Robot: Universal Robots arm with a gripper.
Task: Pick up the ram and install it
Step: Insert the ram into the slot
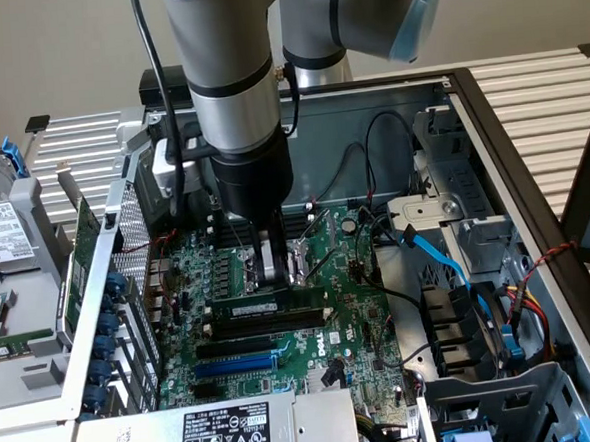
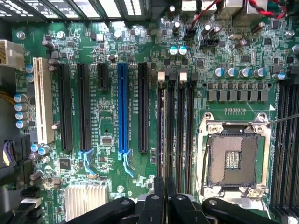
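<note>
The ram (image 1: 242, 311) is a thin dark-green stick with a pale label. It stands on edge along a memory slot on the green motherboard (image 1: 352, 328). My gripper (image 1: 275, 279) comes straight down onto its top edge at about mid-length. In the wrist view the ram (image 2: 164, 130) shows edge-on as a thin line in the slot whose end clip (image 2: 162, 77) is white. My gripper (image 2: 164, 189) has its two black fingers (image 2: 158, 193) close together on either side of that line, shut on the stick.
Beside the ram lie further black slots (image 1: 252, 342) and a blue slot (image 1: 234, 366). The bare CPU socket (image 2: 232, 158) sits close on the other side. Blue and black cables (image 1: 448, 262) and drive cages fill the exterior view's right. A labelled power supply (image 1: 228, 435) stands in front.
</note>
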